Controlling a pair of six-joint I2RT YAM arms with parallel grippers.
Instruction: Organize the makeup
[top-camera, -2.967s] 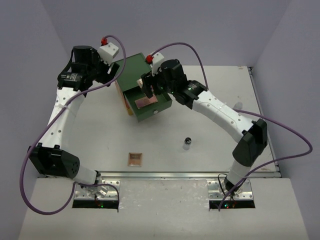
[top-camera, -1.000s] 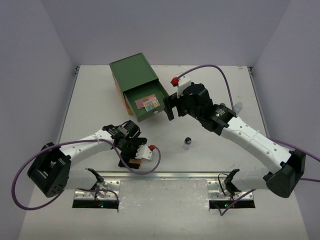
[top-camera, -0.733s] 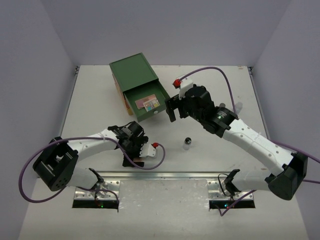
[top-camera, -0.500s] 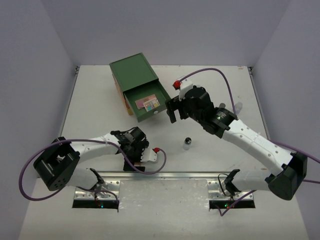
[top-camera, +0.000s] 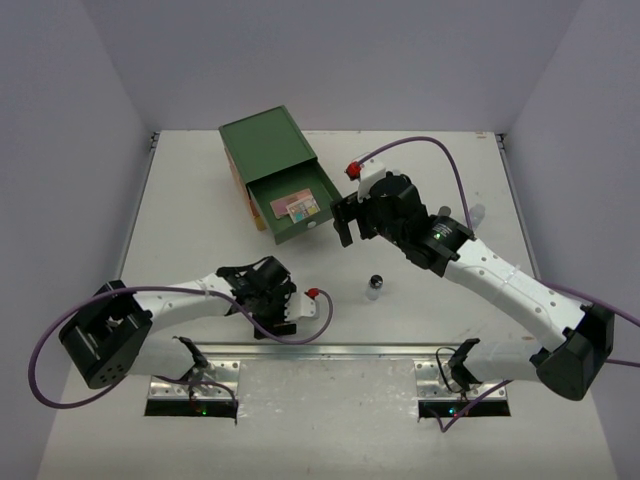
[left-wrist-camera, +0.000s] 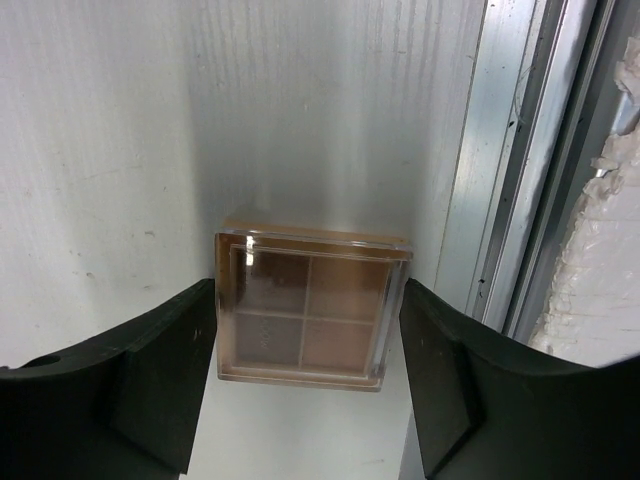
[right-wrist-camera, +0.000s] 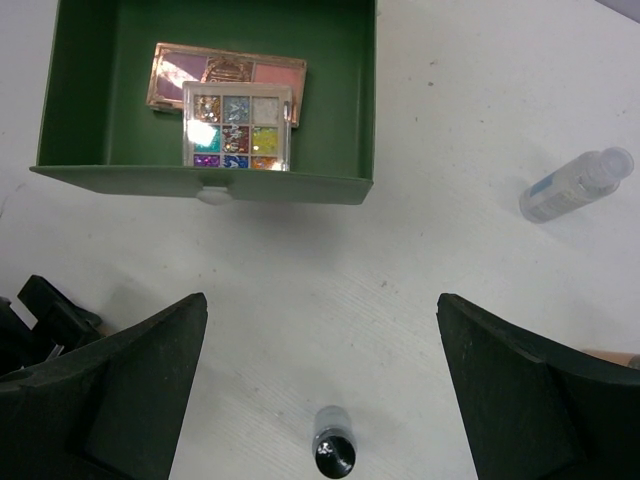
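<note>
- Since a second ago the left gripper (left-wrist-camera: 306, 305) has slid a little to the right, beside the metal rail (left-wrist-camera: 510, 180) at the table's (top-camera: 200, 230) near edge. Its fingers have drawn in from a wide spread, and the right arm has hardly stirred.
- The left fingers (left-wrist-camera: 160, 360) now press against both sides of the tan palette (left-wrist-camera: 310, 310), grasping it. The palette still lies flat on the table, just beside the rail.
- The right gripper (right-wrist-camera: 320, 370) hangs spread wide with nothing between its fingers, above bare table near the open drawer's (right-wrist-camera: 200, 185) front.
- In that drawer of the green box (top-camera: 262, 150) the multicolour palette (right-wrist-camera: 237, 125) lies partly on top of the pink palette (right-wrist-camera: 228, 70).
- The black-capped jar (top-camera: 375, 285) stands upright on the table, below the right gripper in the overhead view.
- The clear bottle (right-wrist-camera: 577, 184) stands upright, well apart to the right.
</note>
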